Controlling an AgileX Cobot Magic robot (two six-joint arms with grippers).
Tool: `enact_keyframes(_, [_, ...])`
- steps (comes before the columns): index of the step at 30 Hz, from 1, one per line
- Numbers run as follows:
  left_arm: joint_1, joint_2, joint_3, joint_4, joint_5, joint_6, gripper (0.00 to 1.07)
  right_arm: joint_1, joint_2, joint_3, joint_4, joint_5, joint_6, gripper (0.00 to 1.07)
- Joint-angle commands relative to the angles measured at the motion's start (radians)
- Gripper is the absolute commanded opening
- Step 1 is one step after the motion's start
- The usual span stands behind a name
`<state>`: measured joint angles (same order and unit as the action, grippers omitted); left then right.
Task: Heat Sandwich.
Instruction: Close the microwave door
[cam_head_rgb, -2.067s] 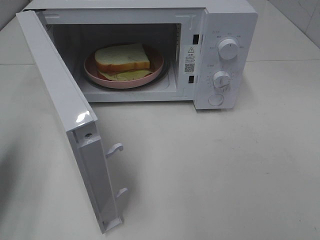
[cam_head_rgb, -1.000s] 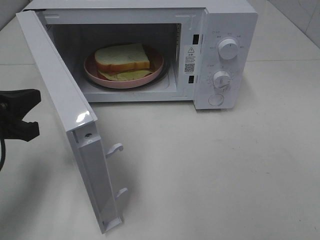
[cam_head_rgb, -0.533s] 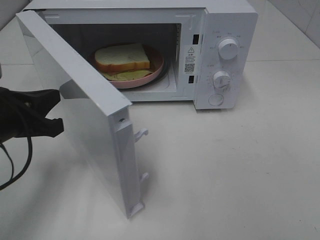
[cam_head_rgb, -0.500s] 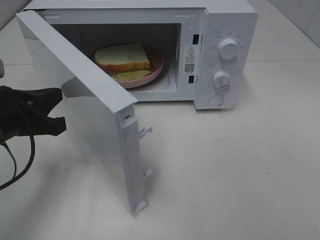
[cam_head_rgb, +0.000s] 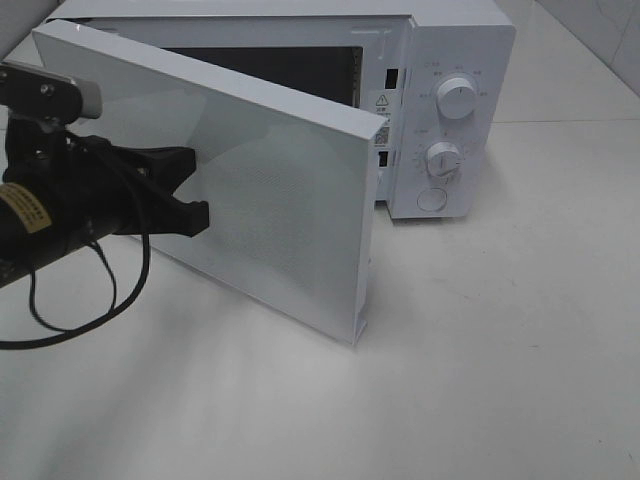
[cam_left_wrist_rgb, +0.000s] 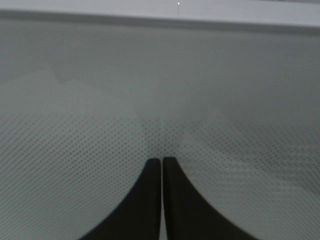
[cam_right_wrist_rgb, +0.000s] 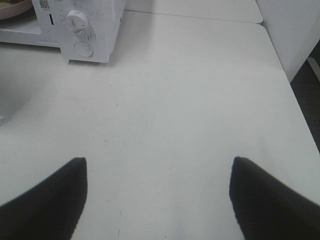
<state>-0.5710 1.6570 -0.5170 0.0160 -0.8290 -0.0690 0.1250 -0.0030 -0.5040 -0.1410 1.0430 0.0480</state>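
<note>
The sandwich is hidden behind the white microwave door (cam_head_rgb: 280, 210), which stands swung most of the way toward the microwave (cam_head_rgb: 450, 60). My left gripper (cam_head_rgb: 198, 190) is shut, and its black fingertips press against the door's outer face. In the left wrist view the left gripper (cam_left_wrist_rgb: 162, 165) shows both fingers together against the dotted door window (cam_left_wrist_rgb: 75, 150). My right gripper (cam_right_wrist_rgb: 158, 161) is open and empty over the bare table, away from the microwave (cam_right_wrist_rgb: 95, 25). A sliver of the pink plate (cam_right_wrist_rgb: 12, 6) shows inside the oven.
The control panel carries two knobs (cam_head_rgb: 457, 97) (cam_head_rgb: 443, 158) and a round button (cam_head_rgb: 431, 199). The white table (cam_head_rgb: 500, 350) stretches to the front and right of the oven. A black cable (cam_head_rgb: 70, 320) loops under my left arm. The table's right edge (cam_right_wrist_rgb: 295, 100) drops off.
The door has swung from half open to nearly shut, and it now covers the sandwich and plate. My left gripper moved right and forward with the door. The right gripper has not moved.
</note>
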Motion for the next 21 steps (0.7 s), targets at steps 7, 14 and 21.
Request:
enact_keyframes(7, [-0.062,0.077,-0.164,-0.026,0.049,0.007,0.0,-0.008,-0.025,0.002,0.003,-0.009,-0.015,0.76])
enact_keyframes(14, [-0.115,0.16,-0.3,-0.028,0.1,0.007,0.0,-0.008,-0.025,0.002,0.003,-0.009,-0.015,0.76])
enact_keyframes(21, [-0.135,0.224,-0.39,-0.03,0.119,0.007,0.0,-0.008,-0.025,0.002,0.003,-0.009,-0.015,0.76])
